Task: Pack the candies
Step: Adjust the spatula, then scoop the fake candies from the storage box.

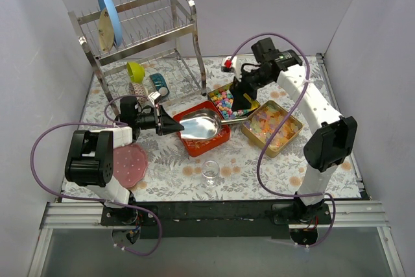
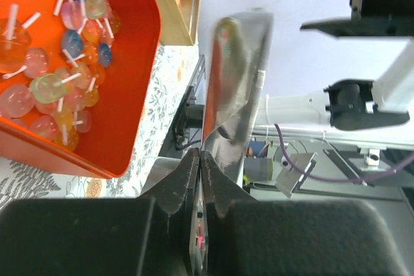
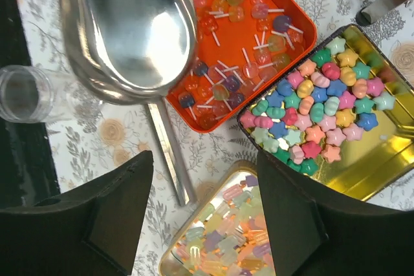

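The candies lie in three containers. A red tray (image 1: 224, 139) (image 3: 304, 27) holds clear coloured sweets on white sticks (image 2: 61, 50). A gold tin (image 1: 220, 90) (image 3: 394, 159) holds pastel star and round pellets (image 3: 317, 117). A second gold tin (image 1: 293, 135) holds orange-yellow jellies (image 1: 272, 126) (image 3: 226, 240). My left gripper (image 1: 176, 123) (image 2: 202, 156) is shut on the rim of a steel scoop (image 1: 201, 124) (image 2: 236, 75) (image 3: 132, 24) held over the red tray. My right gripper (image 1: 243, 102) (image 3: 206, 185) is open and empty, above the scoop's handle (image 3: 169, 153) between the tins.
A clear jar (image 1: 209, 173) (image 3: 29, 92) stands near the front. A pink round lid (image 1: 130, 163) lies by the left arm. A dish rack (image 1: 139, 37) with a blue plate (image 1: 107, 14), a green cup (image 1: 135, 69) and tins fills the back left.
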Tool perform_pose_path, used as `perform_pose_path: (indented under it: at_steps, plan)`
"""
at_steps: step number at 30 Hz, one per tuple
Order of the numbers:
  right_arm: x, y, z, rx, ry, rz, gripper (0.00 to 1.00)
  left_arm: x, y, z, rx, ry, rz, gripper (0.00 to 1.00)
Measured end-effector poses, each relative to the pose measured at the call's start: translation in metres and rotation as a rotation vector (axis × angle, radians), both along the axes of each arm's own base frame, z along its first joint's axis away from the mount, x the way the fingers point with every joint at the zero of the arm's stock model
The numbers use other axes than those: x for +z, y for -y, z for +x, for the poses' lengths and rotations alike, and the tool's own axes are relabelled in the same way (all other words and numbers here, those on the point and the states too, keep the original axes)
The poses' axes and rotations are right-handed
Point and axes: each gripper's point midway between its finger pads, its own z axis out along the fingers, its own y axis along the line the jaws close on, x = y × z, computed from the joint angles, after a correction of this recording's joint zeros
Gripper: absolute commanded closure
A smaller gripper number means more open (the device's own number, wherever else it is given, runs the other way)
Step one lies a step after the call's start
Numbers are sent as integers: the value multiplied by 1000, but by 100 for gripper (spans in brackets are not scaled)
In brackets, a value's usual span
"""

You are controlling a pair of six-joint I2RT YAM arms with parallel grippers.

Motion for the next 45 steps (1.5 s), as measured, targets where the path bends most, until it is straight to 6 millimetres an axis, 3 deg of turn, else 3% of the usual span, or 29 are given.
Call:
perform_pose_path:
  at_steps: [1,3,7,11,17,23,26,33,38,45]
  plan:
    - [3,4,3,-13,-18,32,19,1,0,-1,-8,6,-5,100]
    - [9,5,2,-8,-43,85,18,3,0,-1,-10,18,-9,100]
    - [10,-4,-19,68,-65,148,17,7,1,-3,-18,13,-31,100]
    - [3,-8,-39,139,-41,159,17,14,1,-6,-32,7,-55,100]
    - [-11,-5,-48,176,60,160,20,24,1,-9,-57,-3,-87,100]
    - [-24,-9,-37,165,140,159,22,29,-1,-8,-69,-17,-105,100]
    - [-30,-9,-34,154,159,157,28,28,-2,-7,-66,-36,-110,100]
    - [-25,-14,-29,145,174,181,44,29,-3,-5,-58,-58,-118,100]
    - [-24,-18,-32,147,164,191,49,30,-4,-3,-54,-54,-122,100]
    - [-24,-22,-36,154,153,192,47,28,-5,0,-48,-50,-124,100]
